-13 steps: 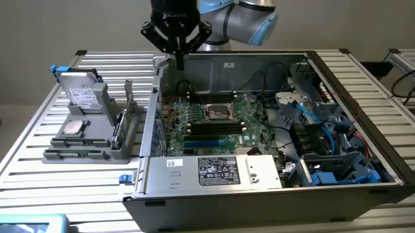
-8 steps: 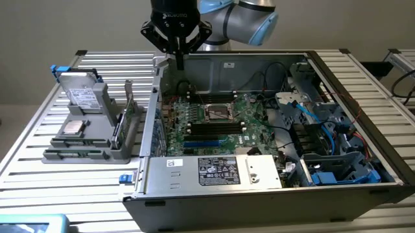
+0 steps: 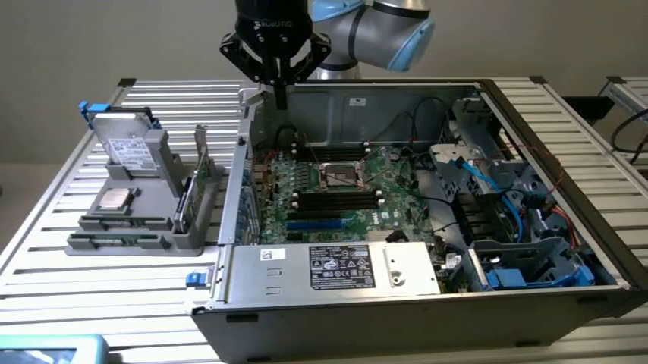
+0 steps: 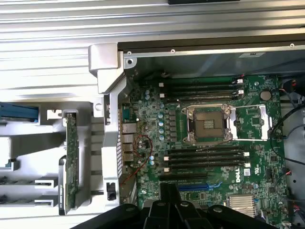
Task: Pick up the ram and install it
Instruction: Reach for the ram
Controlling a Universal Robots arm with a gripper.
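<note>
a: state of the gripper?
b: clenched, jaws pressed together on nothing; hanging over the far corner of the open computer case, toward the exterior view's left.
a: whereabouts of the ram?
b: outside the case; standing on its long edge in the grey holder on the slatted table, at the exterior view's left; well apart from the gripper; not yet installed.
a: neighbours in that holder?
b: just beside the ram, on the side toward the case, a taller green expansion card with a metal bracket; farther from the case, a drive propped upright and a processor lying flat.
a: inside the case?
b: green motherboard lying flat on the bottom; open processor socket near its middle; long black memory slots in rows on two sides of that socket; tangle of cables toward the exterior view's right.
</note>
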